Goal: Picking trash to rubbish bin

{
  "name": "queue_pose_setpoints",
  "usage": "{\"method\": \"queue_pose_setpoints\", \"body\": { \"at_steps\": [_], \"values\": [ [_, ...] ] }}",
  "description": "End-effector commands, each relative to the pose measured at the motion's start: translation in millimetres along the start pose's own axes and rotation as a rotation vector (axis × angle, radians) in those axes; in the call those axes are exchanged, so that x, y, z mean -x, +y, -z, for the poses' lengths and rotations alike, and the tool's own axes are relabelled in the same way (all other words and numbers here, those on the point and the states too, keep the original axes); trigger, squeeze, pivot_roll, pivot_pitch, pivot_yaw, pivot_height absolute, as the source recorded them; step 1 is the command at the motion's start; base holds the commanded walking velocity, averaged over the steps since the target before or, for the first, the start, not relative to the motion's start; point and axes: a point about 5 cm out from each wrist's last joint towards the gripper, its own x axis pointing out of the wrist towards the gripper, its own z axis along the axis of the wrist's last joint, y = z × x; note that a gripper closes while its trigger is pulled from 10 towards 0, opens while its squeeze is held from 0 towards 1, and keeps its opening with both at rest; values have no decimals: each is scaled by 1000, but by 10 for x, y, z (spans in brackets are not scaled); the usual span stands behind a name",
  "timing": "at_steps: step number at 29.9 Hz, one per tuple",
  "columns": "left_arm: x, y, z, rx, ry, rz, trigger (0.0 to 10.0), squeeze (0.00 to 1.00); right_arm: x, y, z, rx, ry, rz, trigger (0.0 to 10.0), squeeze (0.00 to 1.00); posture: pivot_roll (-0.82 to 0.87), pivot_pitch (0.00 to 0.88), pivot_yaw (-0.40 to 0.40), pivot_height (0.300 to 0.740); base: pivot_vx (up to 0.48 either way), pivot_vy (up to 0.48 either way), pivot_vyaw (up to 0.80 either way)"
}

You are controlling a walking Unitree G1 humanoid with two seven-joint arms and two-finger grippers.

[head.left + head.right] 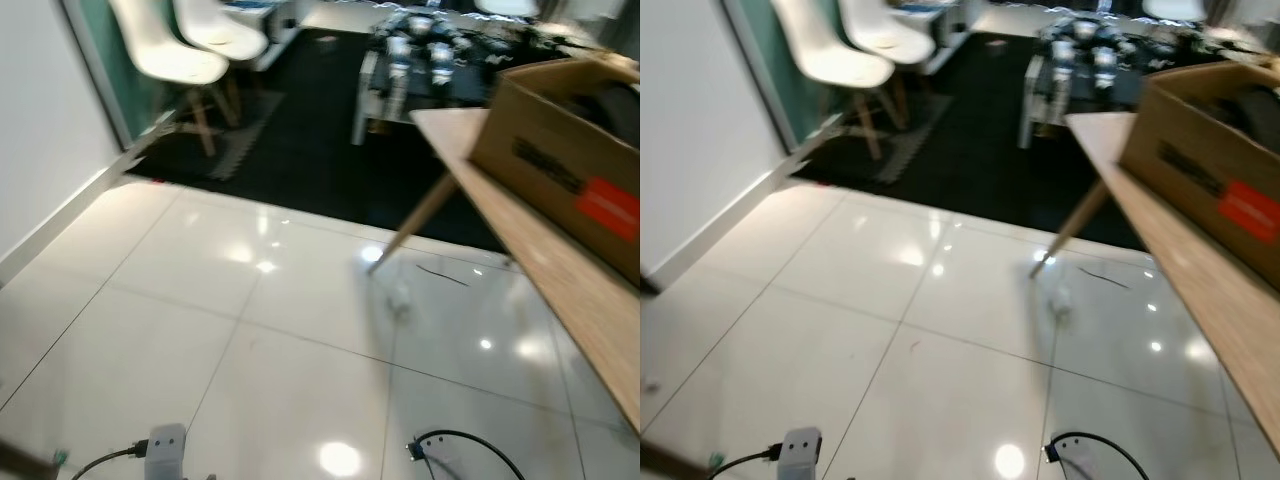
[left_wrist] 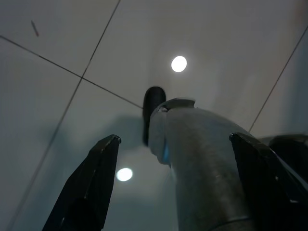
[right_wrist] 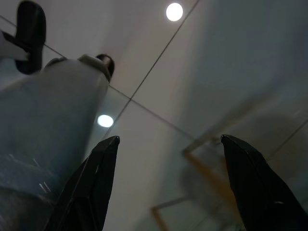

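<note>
Trash [image 1: 400, 297]: small pale scrap on floor tile near counter [image 1: 560, 290] leg. Your left gripper [image 2: 175, 144] and right gripper [image 3: 168, 144] hang spread wide, holding nothing.

left gripper [image 2: 173, 183]: hangs low, pointing down at the floor, two black fingers [image 2: 91, 187] spread wide apart, nothing between the tips. a silver leg of the robot [image 2: 202, 168] sits in the gap behind them, black foot at its 12 o'clock end.
right gripper [image 3: 168, 183]: same downward pose, fingers [image 3: 91, 187] spread wide, nothing held. silver leg [image 3: 43, 125] off at its 9 o'clock.
</note>
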Motion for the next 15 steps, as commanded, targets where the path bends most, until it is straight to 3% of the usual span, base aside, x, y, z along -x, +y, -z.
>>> {"method": "queue_pose_setpoints", "body": {
  "at_steps": [1, 15],
  "values": [
    [60, -4, 269, 6, 109, 0, 10000, 0, -2, 17, 19, 7, 7, -1, 10000, 0, 197, 94, -86, 740, 0, 0, 775],
    [65, -8, 291, 3, 116, -3, 10000, 0, 3, -14, 14, 34, 12, 3, 10000, 0, 192, 110, -74, 740, 0, 0, 775]
  ]
}}
